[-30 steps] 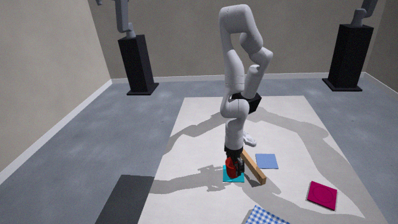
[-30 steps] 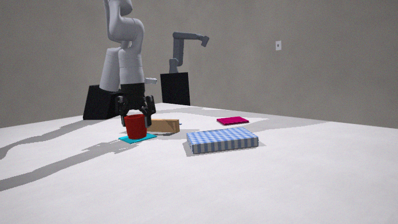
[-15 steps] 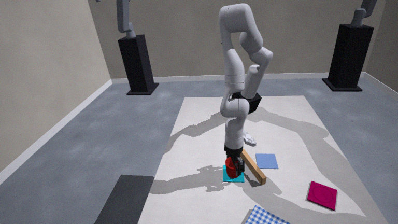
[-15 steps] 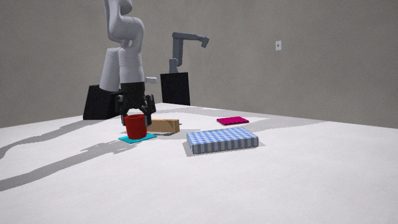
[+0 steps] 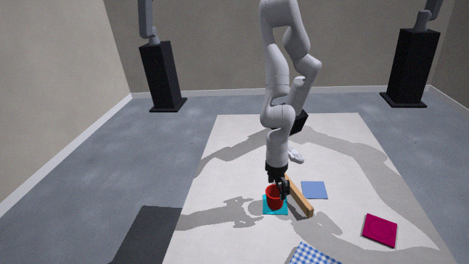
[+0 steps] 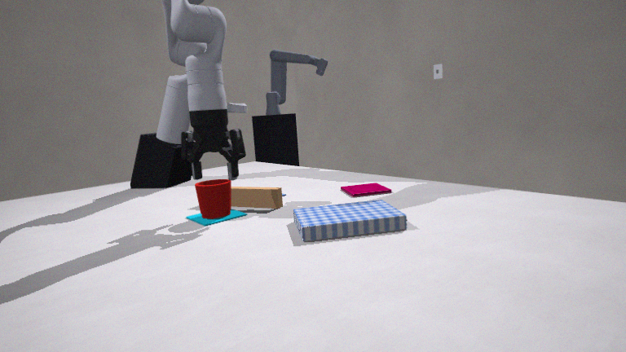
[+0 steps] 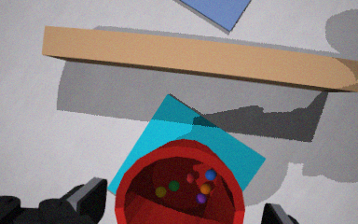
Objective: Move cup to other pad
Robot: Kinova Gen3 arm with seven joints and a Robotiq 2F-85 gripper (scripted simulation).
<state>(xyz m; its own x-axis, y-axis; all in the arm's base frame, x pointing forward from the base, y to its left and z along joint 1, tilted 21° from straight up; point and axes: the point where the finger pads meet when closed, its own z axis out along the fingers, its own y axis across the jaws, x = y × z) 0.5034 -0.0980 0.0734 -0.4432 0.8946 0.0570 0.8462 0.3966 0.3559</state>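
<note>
We hang our gripper (image 6: 214,173) wide open and empty straight above the cup (image 6: 213,197), which stands on the teal pad (image 6: 203,219), marbles (image 7: 211,175) inside; the rail (image 7: 186,56) lies crosswise beyond.

We see a white table (image 6: 415,283) carrying a teal pad (image 6: 199,219) with the red cup (image 6: 213,198) upright on it. Just beside the pad lies a wooden rail (image 5: 300,197), and past the rail a blue pad (image 5: 314,189). A magenta pad (image 5: 379,230) and a blue checked box (image 6: 349,218) lie well apart from these.
</note>
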